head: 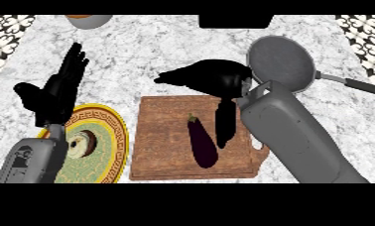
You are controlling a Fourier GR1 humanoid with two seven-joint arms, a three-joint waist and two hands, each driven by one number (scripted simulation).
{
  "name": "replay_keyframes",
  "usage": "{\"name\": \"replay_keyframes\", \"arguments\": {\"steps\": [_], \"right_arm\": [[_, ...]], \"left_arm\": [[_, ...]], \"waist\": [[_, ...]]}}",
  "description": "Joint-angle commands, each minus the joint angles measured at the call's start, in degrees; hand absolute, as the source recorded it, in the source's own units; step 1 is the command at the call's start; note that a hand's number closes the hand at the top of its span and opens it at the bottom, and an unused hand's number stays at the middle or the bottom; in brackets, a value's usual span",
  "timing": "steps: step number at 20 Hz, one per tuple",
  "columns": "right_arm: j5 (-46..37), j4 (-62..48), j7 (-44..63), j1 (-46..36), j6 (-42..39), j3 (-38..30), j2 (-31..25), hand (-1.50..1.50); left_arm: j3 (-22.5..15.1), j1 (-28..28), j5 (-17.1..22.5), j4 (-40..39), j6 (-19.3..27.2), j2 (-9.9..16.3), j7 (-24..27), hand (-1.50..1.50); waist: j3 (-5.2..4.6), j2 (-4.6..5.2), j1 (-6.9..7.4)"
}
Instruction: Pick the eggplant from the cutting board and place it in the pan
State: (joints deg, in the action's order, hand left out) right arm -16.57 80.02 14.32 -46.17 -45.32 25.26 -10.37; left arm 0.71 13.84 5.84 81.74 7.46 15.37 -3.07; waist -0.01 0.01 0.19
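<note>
A dark purple eggplant [201, 141] lies lengthwise on the brown wooden cutting board [162, 145], stem end pointing away from me. My right hand [209, 76] hovers over the board's far edge with fingers stretched left and its thumb hanging down beside the eggplant; it is open and holds nothing. The grey pan [281, 63] sits at the right, just beyond that hand, its handle running off to the right. My left hand [57, 88] rests open at the left, fingers up.
A yellow-rimmed patterned plate [110, 136] with a round pastry [82, 143] lies left of the board, partly under my left forearm. A bowl [89, 20] stands at the far left edge, a dark object [234, 21] at the far middle.
</note>
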Motion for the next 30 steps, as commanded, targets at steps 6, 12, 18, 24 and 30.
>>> {"name": "replay_keyframes", "arguments": {"steps": [6,12,18,24,30], "right_arm": [[-10.50,-14.05,-7.25,-2.15,2.18,1.60,3.46,-1.50],[-14.47,-11.97,-11.99,2.80,0.15,4.19,4.02,-1.50],[-17.97,-9.05,-9.83,4.12,-3.65,4.00,6.78,-1.50],[-26.16,-14.08,-12.92,1.77,-0.87,8.04,5.83,-1.50],[-31.73,-15.09,-13.94,3.35,-1.16,9.99,6.07,-1.50]], "left_arm": [[-1.47,0.22,-2.75,4.10,1.81,-2.37,-2.80,0.00],[0.06,-2.76,-2.30,4.35,-0.09,-2.77,-0.99,0.00],[3.15,0.26,-1.72,-2.31,-2.76,-2.01,1.46,0.00],[2.96,1.69,-3.07,-1.51,-2.33,-2.06,0.13,0.00],[2.62,-0.34,-3.05,5.75,-1.66,-2.69,-4.49,0.00]], "waist": [[0.03,0.18,0.88],[0.02,0.09,0.52],[0.00,0.03,0.05],[0.00,0.13,0.12],[0.02,-0.01,0.26]]}}
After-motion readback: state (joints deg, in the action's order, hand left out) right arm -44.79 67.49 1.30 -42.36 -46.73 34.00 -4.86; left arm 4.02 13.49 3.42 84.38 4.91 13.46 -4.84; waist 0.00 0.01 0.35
